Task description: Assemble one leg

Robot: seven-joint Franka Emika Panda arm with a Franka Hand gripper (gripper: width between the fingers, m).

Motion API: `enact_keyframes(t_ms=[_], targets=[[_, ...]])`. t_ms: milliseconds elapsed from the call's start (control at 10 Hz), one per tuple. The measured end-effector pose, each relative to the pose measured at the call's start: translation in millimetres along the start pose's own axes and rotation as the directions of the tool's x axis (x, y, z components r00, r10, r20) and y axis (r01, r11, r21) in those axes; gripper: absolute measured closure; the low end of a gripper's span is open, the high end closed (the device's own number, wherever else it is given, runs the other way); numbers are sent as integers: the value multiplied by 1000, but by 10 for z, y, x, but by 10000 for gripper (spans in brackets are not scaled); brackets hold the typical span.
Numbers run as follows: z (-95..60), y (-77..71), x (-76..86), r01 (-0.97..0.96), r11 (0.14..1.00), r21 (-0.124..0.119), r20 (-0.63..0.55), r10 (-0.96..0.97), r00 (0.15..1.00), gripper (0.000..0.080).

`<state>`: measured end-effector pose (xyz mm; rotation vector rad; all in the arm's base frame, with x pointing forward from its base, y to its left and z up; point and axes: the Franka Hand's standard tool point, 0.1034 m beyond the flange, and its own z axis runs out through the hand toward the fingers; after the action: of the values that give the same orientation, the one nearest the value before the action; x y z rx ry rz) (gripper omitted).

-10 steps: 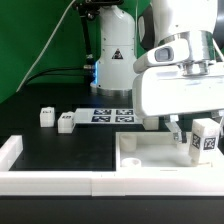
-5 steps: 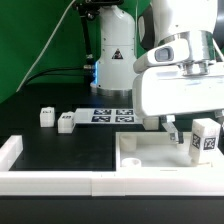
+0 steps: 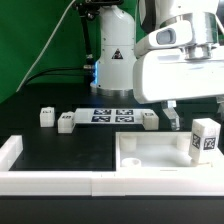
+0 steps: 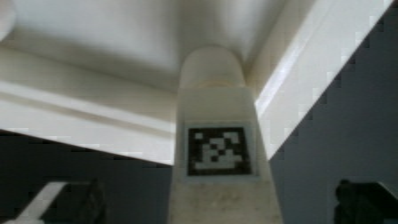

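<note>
Green cloth is seen behind a black table [image 3: 60, 145], w/ the arm's white base [image 3: 112, 55] at the far side. On the near part of the table, at the exterior view's right, a large flat white square plastic piece with corner sockets [image 3: 150, 152] is laid. The leg [image 3: 205, 138], a small white stubby plastic block w/ a black-and-white square tag, is stood upright at its right end, apparently in a socket.

The gripper [image 3: 192, 108] is held just above, fingers [image 3: 172, 117] spread, clear of the leg and gripping nothing. In the wrist view the leg is seen centred between them. Three similar blocks [image 3: 67, 122] are left loose further back, near the marker board [image 3: 110, 115].

How deep the leg is seated can't be told. For the next grip that centring should be kept: fingers closed squarely on opposite faces, leg kept vertical, any turning done w/o side load.
</note>
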<state>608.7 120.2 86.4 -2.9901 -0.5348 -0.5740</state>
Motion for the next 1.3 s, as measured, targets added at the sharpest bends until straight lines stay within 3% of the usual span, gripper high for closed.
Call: enact_keyframes(t_ms=[100,500,700,1000,1300], targets=[[15,-7,-30,-3,1000,6,24,3,1000,150],[55,-55,-156,-32,996,80,354,2,935,150],[52,-62,-139,-44,993,111,474,-14,881,150],[59,5,58,-39,993,113,457,-17,889,150],[75,21,59,-29,993,117,450,-27,893,150]])
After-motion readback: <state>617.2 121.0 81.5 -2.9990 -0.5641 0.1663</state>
